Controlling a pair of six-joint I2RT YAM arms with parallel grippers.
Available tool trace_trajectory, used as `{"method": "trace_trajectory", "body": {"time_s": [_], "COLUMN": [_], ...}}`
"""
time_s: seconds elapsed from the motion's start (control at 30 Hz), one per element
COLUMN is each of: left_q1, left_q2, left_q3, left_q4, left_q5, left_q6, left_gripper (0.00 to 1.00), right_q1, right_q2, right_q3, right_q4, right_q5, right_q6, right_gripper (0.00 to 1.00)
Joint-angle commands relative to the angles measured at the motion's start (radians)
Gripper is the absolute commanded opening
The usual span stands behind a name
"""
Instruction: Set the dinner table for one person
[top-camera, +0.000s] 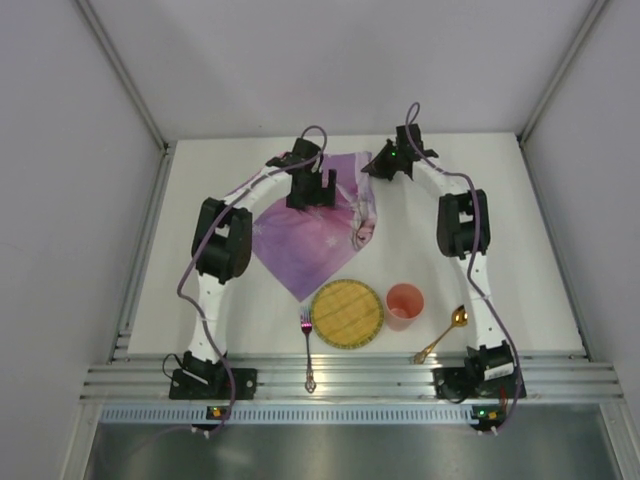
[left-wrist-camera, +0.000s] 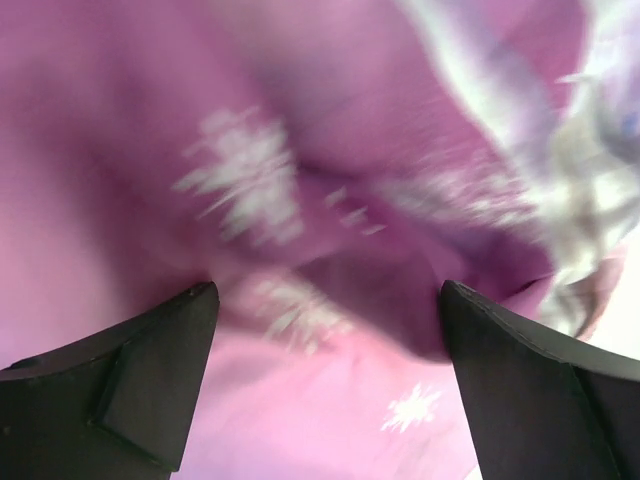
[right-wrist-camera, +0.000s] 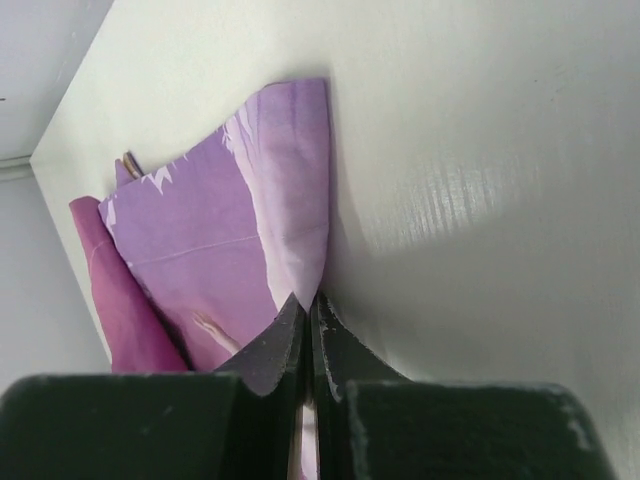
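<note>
Table (top-camera: 520, 230): white and matte; it carries the placemat in its far-middle part, and walls close it in on the far, left and right sides.
Placemat (top-camera: 300, 235): purple cloth lying cornerwise, its far-right part folded and bunched up.
Print: white snowflakes on the placemat; blurred in the left wrist view.
Left pincer (left-wrist-camera: 330, 380): jaws wide apart, holding nothing, over the placemat's far part; whether it touches the cloth, I cannot tell.
Right pincer (right-wrist-camera: 308, 320): jaws pressed together, clamped on the placemat's far-right corner, low on the table.
Plate (top-camera: 347, 313): yellow, woven, just beside the placemat's near corner.
Cup (top-camera: 404, 303): pink, near-right of the placemat, touching the plate's right rim.
Fork (top-camera: 307, 350): 1, nearward of the placemat's near corner, its handle crossing the rail (top-camera: 350, 380).
Spoon (top-camera: 442, 335): gold, well to the placemat's near-right, its handle end reaching the rail.
Open room: bare table left of the placemat and a wider stretch to its right; only a narrow strip behind it.
</note>
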Motion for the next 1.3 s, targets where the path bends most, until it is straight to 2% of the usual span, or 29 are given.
{"method": "trace_trajectory", "body": {"time_s": [0.0,0.1,0.2,0.23,0.33,0.4,0.5,0.57,0.6,0.73,0.8,0.97,1.0,1.03,1.1,1.13,1.23,1.27], "left_q1": [0.061,0.124,0.188,0.202,0.236,0.239,0.239,0.239,0.239,0.239,0.242,0.288,0.291,0.293,0.291,0.294,0.310,0.314], "left_q2": [-0.181,-0.293,-0.371,-0.376,-0.346,-0.275,-0.177,-0.132,-0.090,-0.030,-0.028,-0.002,0.010,0.021,0.012,-0.014,-0.120,-0.138], "left_q3": [-0.046,-0.156,-0.337,-0.412,-0.503,-0.505,-0.448,-0.411,-0.390,-0.281,-0.264,-0.187,-0.137,-0.100,-0.075,-0.104,-0.224,-0.236], "left_q4": [-0.119,-0.120,-0.066,-0.040,0.014,0.020,0.014,-0.006,-0.017,-0.081,-0.107,-0.171,-0.199,-0.327,-0.415,-0.402,-0.324,-0.284], "left_q5": [-0.150,-0.210,-0.245,-0.245,-0.235,-0.230,-0.215,-0.213,-0.213,-0.247,-0.293,-0.325,-0.365,-0.412,-0.544,-0.551,-0.508,-0.486], "left_q6": [-0.071,-0.137,-0.163,-0.168,-0.171,-0.173,-0.173,-0.177,-0.179,-0.197,-0.206,-0.255,-0.268,-0.330,-0.415,-0.464,-0.489,-0.479], "left_gripper": [0.98,0.98,0.98,0.98,0.97,0.96,0.95,0.95,0.95,0.89,0.90,0.84,0.82,0.73,0.75,0.76,0.81,0.89], "right_q1": [-0.021,-0.045,-0.079,-0.088,-0.124,-0.159,-0.212,-0.222,-0.264,-0.275,-0.275,-0.289,-0.294,-0.297,-0.298,-0.300,-0.303,-0.308], "right_q2": [-0.032,-0.101,-0.179,-0.199,-0.324,-0.387,-0.531,-0.649,-0.689,-0.898,-0.956,-1.089,-1.101,-1.115,-1.138,-1.174,-1.246,-1.253], "right_q3": [-0.092,-0.191,-0.312,-0.372,-0.518,-0.608,-0.861,-0.958,-1.042,-1.188,-1.227,-1.276,-1.269,-1.262,-1.252,-1.255,-1.288,-1.299], "right_q4": [-0.033,-0.012,0.002,0.004,0.002,0.002,0.001,-0.001,-0.003,-0.029,-0.053,-0.197,-0.225,-0.304,-0.405,-0.427,-0.454,-0.446], "right_q5": [0.036,0.046,0.062,0.074,0.112,0.131,0.155,0.157,0.152,0.138,0.141,0.206,0.230,0.238,0.291,0.310,0.383,0.390], "right_q6": [-0.013,-0.022,-0.030,-0.033,-0.062,-0.076,-0.083,-0.096,-0.102,-0.129,-0.128,-0.140,-0.142,-0.148,-0.148,-0.145,-0.143,-0.160], "right_gripper": [0.00,0.00,0.00,0.00,0.00,0.00,0.00,0.00,0.00,0.00,0.00,0.00,0.00,0.00,0.00,0.00,0.00,0.00]}}
